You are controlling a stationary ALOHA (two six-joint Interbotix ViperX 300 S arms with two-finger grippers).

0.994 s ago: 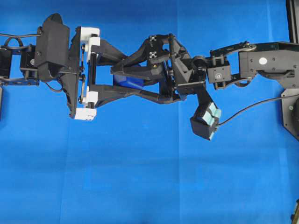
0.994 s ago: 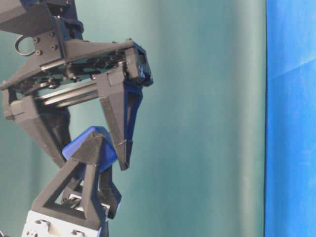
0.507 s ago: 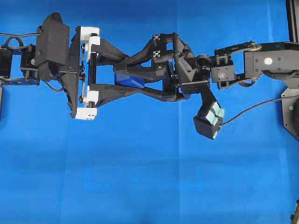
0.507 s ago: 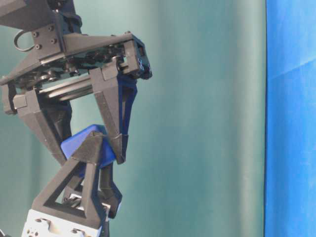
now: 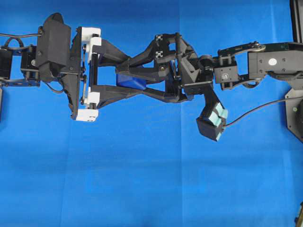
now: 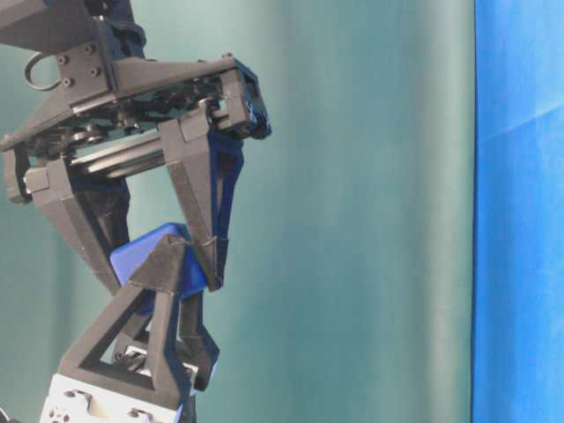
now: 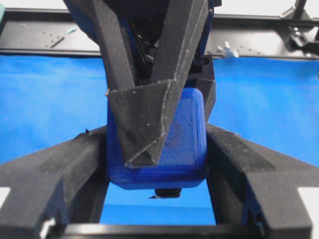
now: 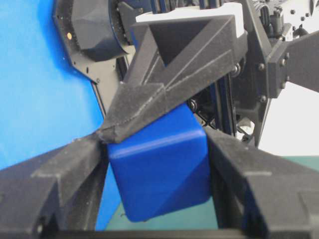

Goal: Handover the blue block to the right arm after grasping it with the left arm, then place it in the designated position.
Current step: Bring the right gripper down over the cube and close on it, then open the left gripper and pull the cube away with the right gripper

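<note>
both arms' fingers [image 5: 125, 80] [image 5: 135, 81] are clamped together on the blue block [image 5: 130, 81] in mid-air.

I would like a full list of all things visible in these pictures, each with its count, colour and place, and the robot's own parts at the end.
small dark-blue cube with rounded edges: one, dark blue, in the air between the two grippers, both pairs of fingers against its sides.
bright blue cloth: one, bright blue, covering the table under both arms.
teal backdrop: one, dull green-teal, behind the grippers in the table-level view.
left gripper: one, black with white finger-mount blocks, reaching in from the left of the overhead view, closed on the cube.
right gripper: one, black, with a pale grey-teal housing hanging below its wrist, reaching in from the right, closed on the cube.
</note>
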